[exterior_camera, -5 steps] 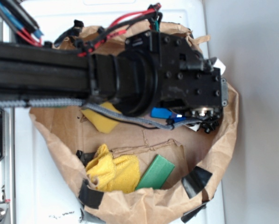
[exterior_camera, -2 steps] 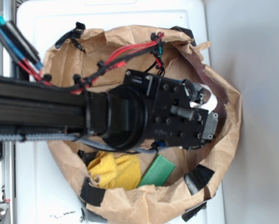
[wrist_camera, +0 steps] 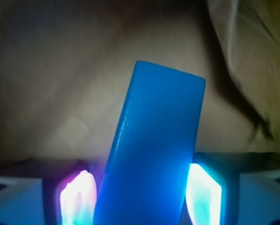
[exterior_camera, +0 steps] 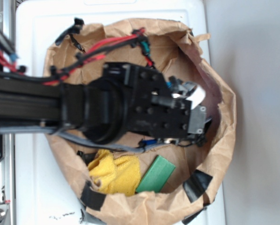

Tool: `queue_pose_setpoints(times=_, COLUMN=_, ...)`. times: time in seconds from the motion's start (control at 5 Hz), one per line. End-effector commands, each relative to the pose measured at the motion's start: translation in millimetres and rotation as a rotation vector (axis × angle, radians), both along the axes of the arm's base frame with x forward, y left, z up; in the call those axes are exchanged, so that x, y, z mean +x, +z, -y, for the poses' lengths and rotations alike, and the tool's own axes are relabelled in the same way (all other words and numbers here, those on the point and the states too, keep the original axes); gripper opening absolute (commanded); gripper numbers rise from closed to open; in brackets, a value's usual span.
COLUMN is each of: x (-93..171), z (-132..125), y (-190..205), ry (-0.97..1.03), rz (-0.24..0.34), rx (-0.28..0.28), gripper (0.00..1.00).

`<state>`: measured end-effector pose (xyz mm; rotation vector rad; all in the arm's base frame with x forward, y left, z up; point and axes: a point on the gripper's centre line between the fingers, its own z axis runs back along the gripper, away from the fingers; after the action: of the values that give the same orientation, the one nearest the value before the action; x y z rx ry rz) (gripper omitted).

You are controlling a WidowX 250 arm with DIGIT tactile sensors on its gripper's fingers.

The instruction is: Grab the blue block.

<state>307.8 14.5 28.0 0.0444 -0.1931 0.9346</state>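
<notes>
Gripper (exterior_camera: 196, 136) sits low inside the brown paper bag (exterior_camera: 224, 140), its fingers hidden by the wrist housing. A sliver of the blue block (exterior_camera: 148, 141) shows just behind it. Green block (exterior_camera: 156, 174) and yellow cloth (exterior_camera: 113, 172) lie below, apart.

Fingers (wrist_camera: 77, 199) either side of blue block (wrist_camera: 151, 150)

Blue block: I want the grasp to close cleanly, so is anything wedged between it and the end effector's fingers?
Nothing visible. In the wrist view the blue block sits directly between the two fingers, with only brown paper behind it.
</notes>
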Motion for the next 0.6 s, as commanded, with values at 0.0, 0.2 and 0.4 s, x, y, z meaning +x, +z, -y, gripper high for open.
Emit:
queue_pose_setpoints(times=0.0, x=-25, z=-12, y=96, ry=-0.137, rz=0.074, rx=-0.077, gripper=0.0)
queue_pose_setpoints(times=0.2, x=-42, z=-8, y=126, ry=-0.304, rz=0.034, rx=-0.061, gripper=0.0)
queue_pose_setpoints(times=0.4, x=-54, z=1, y=138, ry=-0.37, rz=-0.033, rx=-0.016, gripper=0.0)
